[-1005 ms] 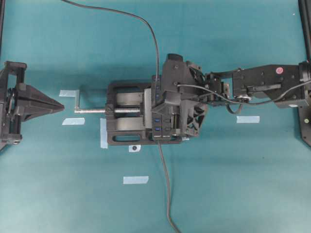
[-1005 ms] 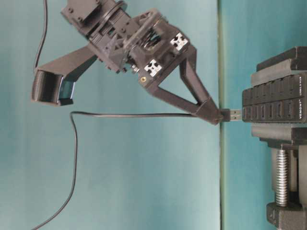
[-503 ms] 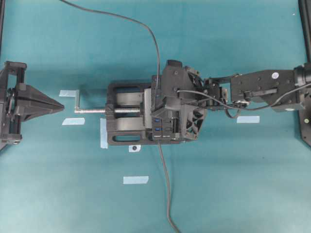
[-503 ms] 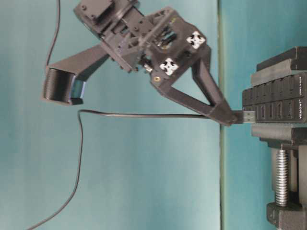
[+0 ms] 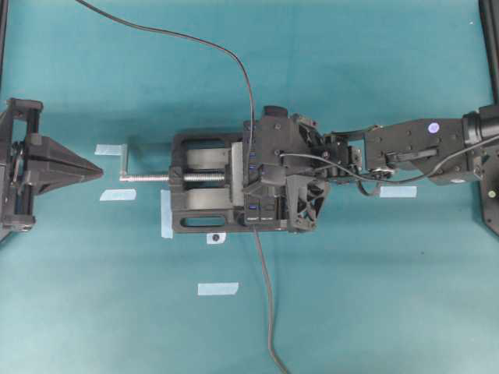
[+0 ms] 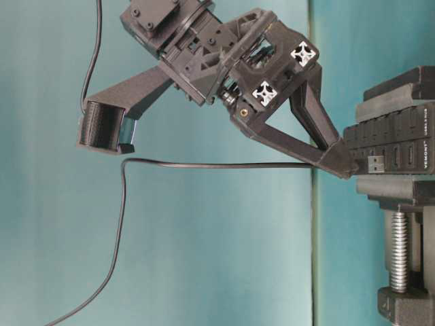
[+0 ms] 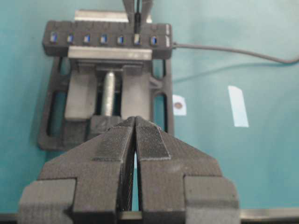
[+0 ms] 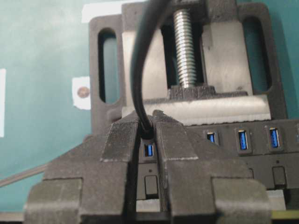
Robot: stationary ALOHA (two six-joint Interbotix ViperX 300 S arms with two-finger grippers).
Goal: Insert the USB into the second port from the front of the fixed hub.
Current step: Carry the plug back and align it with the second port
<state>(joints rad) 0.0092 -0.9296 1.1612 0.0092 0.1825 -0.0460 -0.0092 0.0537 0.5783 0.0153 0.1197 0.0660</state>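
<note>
Teal matting covers the bench; at far left the left gripper (image 5: 97,169) rests with fingers pressed together, empty. Mid-table the vise (image 5: 195,204) clamps the fixed hub (image 7: 107,38). The right gripper (image 6: 350,165) pinches the USB (image 6: 376,164), its tip at a slot: insertion underway, I'd judge; next, a straight push.

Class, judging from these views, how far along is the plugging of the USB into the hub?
Done: the right end effector grips the small black USB plug and has brought it to the long black bar-shaped hub. In hand: lining it up with a slot. Left: pushing it in, since the metal tip is fully exposed.
</note>
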